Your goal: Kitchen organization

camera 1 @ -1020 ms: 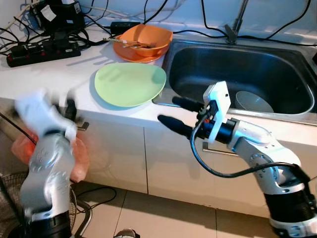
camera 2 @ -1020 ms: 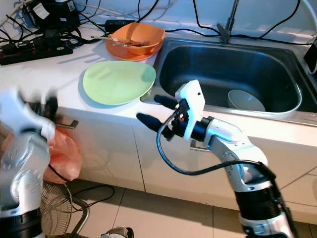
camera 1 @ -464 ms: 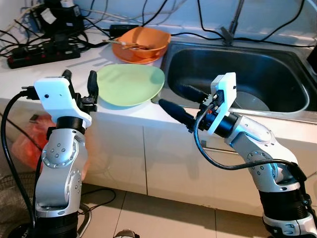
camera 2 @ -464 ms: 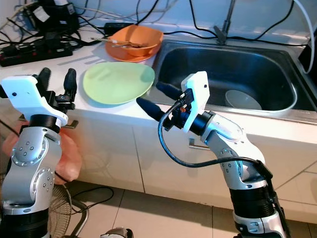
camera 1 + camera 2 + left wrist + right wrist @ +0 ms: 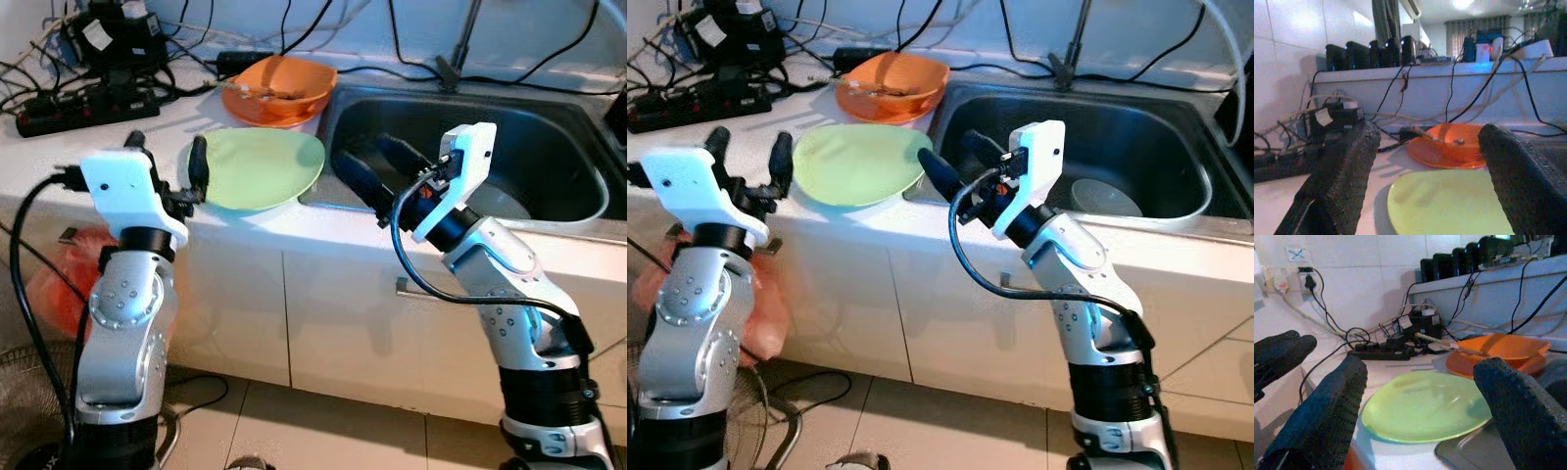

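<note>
With fingers apart, the left pincer and right pincer flank the round pale-green plate on the white desk, both rising above the counter; next comes staying raised and open.

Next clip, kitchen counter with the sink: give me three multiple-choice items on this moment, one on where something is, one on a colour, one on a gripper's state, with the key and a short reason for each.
1. Where is the grey bowl?
A. on the green plate
B. inside the sink
C. on the floor

2. What colour is the bowl at the back of the counter, beyond the plate?
A. orange
B. blue
C. white

3. How does the right gripper stand?
A. shut on the plate
B. shut on a cable
C. open and holding nothing

Key:
1 B: the grey bowl lies on the bottom of the sink, partly behind the right arm.
2 A: the orange bowl sits on an orange plate, behind the green plate.
3 C: the right gripper hovers at the sink's left rim beside the green plate, fingers spread, nothing between them. The left gripper is likewise open at the plate's other side.
</note>
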{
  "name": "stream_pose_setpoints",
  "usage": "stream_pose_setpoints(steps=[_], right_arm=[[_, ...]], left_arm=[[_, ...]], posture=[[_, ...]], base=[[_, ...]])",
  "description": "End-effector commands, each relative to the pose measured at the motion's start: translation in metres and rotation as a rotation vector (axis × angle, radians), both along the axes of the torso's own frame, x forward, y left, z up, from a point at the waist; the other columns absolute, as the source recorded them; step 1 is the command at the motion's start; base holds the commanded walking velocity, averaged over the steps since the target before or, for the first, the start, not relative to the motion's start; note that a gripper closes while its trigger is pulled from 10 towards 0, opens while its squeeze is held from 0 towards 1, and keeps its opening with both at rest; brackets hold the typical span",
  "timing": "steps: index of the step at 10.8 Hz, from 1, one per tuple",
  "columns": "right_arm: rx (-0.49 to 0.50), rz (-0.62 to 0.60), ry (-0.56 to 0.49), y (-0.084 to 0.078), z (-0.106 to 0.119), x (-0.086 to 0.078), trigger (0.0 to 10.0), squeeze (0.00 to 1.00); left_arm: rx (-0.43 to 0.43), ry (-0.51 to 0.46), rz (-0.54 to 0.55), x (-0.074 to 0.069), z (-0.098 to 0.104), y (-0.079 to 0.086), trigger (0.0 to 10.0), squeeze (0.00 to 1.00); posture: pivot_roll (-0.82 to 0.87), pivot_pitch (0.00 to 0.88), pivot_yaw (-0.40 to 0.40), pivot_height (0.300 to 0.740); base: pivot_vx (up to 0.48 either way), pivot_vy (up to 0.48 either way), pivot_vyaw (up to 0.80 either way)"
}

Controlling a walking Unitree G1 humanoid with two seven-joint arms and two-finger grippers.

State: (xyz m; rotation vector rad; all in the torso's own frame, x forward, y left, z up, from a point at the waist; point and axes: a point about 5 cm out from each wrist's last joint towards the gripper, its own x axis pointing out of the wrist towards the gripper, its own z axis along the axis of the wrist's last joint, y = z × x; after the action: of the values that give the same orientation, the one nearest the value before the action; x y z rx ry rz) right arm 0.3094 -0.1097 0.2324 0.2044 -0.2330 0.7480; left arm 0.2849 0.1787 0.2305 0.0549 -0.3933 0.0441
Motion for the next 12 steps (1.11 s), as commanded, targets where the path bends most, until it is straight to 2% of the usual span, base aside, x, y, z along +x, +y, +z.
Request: stream_pose_setpoints(steps=[1,4,8,10,12], right_arm=[[0.016,-0.023,-0.028,-0.0031,0.0068,0.0012,10.0,0.0],[0.008,-0.026,-0.033,-0.0026,0.0063,0.0012,10.0,0.0],[0.021,-0.048,-0.02,-0.0034,0.0044,0.0021,10.0,0.0],[0.03,-0.066,-0.015,-0.0045,0.0041,0.003,10.0,0.0],[0.032,-0.087,-0.011,-0.0063,0.0032,0.0036,10.0,0.0]], left_arm=[[0.011,-0.023,0.005,0.0006,0.0047,0.0015,10.0,0.0],[0.01,-0.018,0.012,-0.0005,0.0032,0.0023,10.0,0.0],[-0.008,0.01,0.009,0.0012,-0.0007,0.003,10.0,0.0],[-0.012,0.017,0.013,0.0014,-0.0017,0.0034,10.0,0.0],[-0.015,0.027,-0.003,0.002,-0.0037,0.0011,10.0,0.0]], posture=[[0.14,0.029,0.037,0.74],[0.14,0.028,0.037,0.74],[0.14,0.033,0.043,0.74],[0.14,0.035,0.045,0.74],[0.14,0.038,0.048,0.74]], base=[[0.439,0.0,0.0],[0.437,0.0,0.0],[0.382,0.287,0.0],[0.281,0.388,0.0],[0.0,0.0,0.0]])
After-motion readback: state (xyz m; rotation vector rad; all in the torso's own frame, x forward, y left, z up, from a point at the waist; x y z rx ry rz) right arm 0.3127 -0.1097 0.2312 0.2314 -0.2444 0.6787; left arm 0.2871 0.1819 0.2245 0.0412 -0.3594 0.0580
